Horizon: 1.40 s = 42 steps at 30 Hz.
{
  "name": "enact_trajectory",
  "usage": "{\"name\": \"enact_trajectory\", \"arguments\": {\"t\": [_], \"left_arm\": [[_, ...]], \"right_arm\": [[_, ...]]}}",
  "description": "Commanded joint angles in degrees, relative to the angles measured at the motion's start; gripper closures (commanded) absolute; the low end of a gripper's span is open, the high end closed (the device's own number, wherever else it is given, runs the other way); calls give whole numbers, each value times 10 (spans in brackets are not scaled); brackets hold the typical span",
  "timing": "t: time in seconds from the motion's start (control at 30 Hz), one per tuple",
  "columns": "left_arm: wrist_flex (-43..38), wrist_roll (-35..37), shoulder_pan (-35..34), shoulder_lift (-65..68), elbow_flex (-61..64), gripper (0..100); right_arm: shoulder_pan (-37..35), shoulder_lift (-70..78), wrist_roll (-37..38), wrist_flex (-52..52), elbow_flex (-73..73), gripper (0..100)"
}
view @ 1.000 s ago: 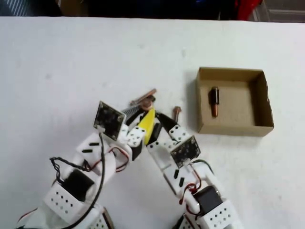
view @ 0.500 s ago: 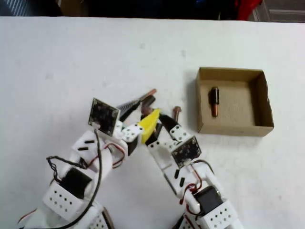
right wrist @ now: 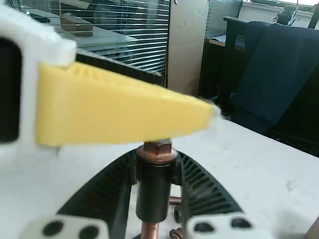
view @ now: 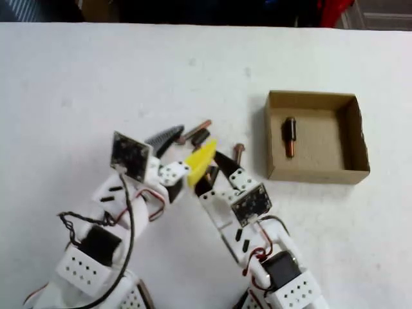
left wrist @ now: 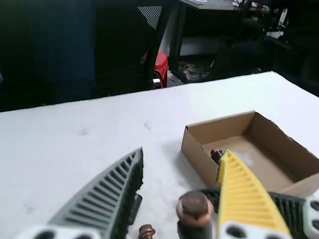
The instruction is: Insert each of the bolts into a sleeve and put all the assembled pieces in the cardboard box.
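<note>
Sleeve (right wrist: 152,194) with bolt (right wrist: 154,149) pinched in right hand (right wrist: 154,167), left hand (left wrist: 183,164) spread

Black sleeve upright between the right hand's dark fingers (right wrist: 204,194), clamped from both sides, copper bolt through it: hexagonal head just above the sleeve's top, shank out below. Left hand wide apart: grey finger (left wrist: 107,199) on one side, yellow finger (left wrist: 244,194) on the other, bolt head between them and nearer the yellow one. Seen from the right wrist, yellow finger crossing just over the bolt head; touching or not, impossible to tell. On the white desk (view: 96,77), just beyond both hands, a loose bolt (view: 195,129) lying beside a loose sleeve (view: 200,137). A second bolt (view: 238,151) between the hands and the cardboard box (view: 315,175). In the box, one assembled piece (view: 290,137) flat on the floor, nearer the wall that faces the loose parts
</note>
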Motion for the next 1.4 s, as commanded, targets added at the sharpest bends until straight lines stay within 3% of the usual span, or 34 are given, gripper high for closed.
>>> {"name": "enact_trajectory", "arguments": {"t": [0.0, 0.4, 0.5, 0.6, 0.7, 0.87, 1.17, 1.37], "left_arm": [[-36, -4, -34, -7, -11, 742], [-32, -1, -130, -7, -10, 745], [-32, -1, -159, -7, -9, 814], [-32, -2, -184, -7, -7, 979], [-21, -1, -202, -7, 0, 935], [51, -4, -205, -7, 12, 981], [190, -1, -205, -7, 10, 977], [265, -1, -204, -52, 11, 977]], "right_arm": [[0, -7, 4, -12, 5, 982], [14, -9, 4, 8, 5, 982], [40, -11, 4, 8, 5, 982], [58, -11, 5, 23, 5, 982], [76, -10, 5, 79, -24, 982], [126, -7, 5, 185, -107, 982], [211, 9, 44, 324, -278, 982], [255, 208, 59, 364, -442, 982]]}}
